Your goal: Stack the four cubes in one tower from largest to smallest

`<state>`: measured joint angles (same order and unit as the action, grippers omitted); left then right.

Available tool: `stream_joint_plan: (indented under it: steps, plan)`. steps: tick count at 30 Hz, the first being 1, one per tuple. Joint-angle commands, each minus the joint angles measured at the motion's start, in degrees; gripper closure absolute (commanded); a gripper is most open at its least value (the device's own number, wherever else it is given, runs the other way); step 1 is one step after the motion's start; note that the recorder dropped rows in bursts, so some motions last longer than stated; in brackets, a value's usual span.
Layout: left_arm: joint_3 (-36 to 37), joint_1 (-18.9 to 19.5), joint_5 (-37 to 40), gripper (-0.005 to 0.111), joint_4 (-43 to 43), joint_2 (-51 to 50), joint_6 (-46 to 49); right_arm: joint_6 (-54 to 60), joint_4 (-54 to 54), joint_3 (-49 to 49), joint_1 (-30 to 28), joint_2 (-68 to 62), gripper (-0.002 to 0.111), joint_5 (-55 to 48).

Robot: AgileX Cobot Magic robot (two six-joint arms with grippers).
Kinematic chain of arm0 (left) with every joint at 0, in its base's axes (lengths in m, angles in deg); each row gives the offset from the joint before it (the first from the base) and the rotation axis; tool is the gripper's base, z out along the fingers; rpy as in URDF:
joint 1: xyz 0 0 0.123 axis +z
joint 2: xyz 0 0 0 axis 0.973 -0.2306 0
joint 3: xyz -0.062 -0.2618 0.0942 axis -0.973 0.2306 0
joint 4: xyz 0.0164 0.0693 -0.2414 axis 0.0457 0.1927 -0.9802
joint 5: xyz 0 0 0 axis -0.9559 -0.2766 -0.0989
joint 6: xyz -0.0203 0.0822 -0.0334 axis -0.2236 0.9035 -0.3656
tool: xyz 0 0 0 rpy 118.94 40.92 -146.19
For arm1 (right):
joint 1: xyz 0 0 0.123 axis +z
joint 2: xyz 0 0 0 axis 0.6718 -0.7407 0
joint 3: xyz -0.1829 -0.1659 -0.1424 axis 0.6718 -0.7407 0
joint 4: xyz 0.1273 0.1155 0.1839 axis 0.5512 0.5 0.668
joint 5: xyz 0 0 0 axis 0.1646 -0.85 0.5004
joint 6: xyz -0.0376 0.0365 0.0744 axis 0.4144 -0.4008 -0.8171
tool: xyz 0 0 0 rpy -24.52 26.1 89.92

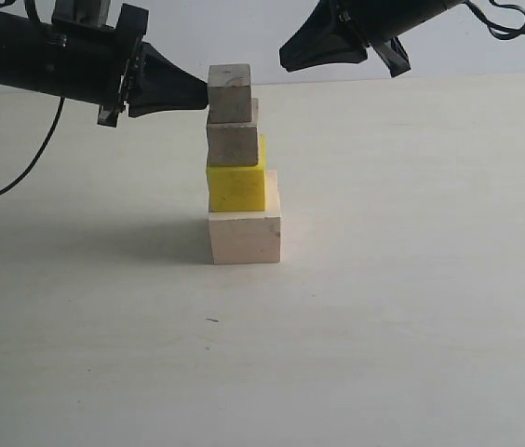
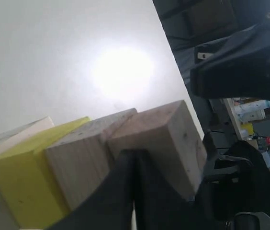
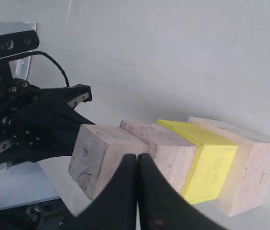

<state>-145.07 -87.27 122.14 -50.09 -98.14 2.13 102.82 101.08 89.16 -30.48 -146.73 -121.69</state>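
The black left tool (image 2: 135, 160), jaws together, meets a pale bare-wood cube (image 2: 166, 139). A second wood cube (image 2: 77, 158) and a bright yellow cube (image 2: 15, 187) follow.

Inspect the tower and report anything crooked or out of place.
The tower stands but is stacked flush along its left side in the exterior view, not centred. The shut left claw seems to touch the smallest cube on its side.

The left arm (image 1: 39, 56) reaches in nearly level from the left. The left gripper (image 1: 199, 93) points sideways to the right, its jaws pressed together into a narrow tip. The right arm (image 1: 421, 19) slants down from the upper right. The right gripper (image 1: 288, 58) hangs higher, aimed left and slightly down, its jaws likewise closed flat. The two tips are near each other but apart.
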Motion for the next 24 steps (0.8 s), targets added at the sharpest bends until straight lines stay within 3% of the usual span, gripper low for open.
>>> stream_joint_plan:
  steps: [1,14,24]
  plan:
    - [0.1,0.0,0.2,0.107,-1.0,0.1,0.2,0.6,0.0,0.1,-0.2,0.6,0.108,-0.4]
    - [0.1,2.0,0.4,0.107,-1.3,0.1,0.0,0.6,-0.6,0.1,-0.2,0.6,0.108,-0.1]
    - [0.5,9.1,-2.2,0.107,1.4,6.7,4.4,1.1,-7.2,0.1,-4.1,5.5,0.108,6.7]
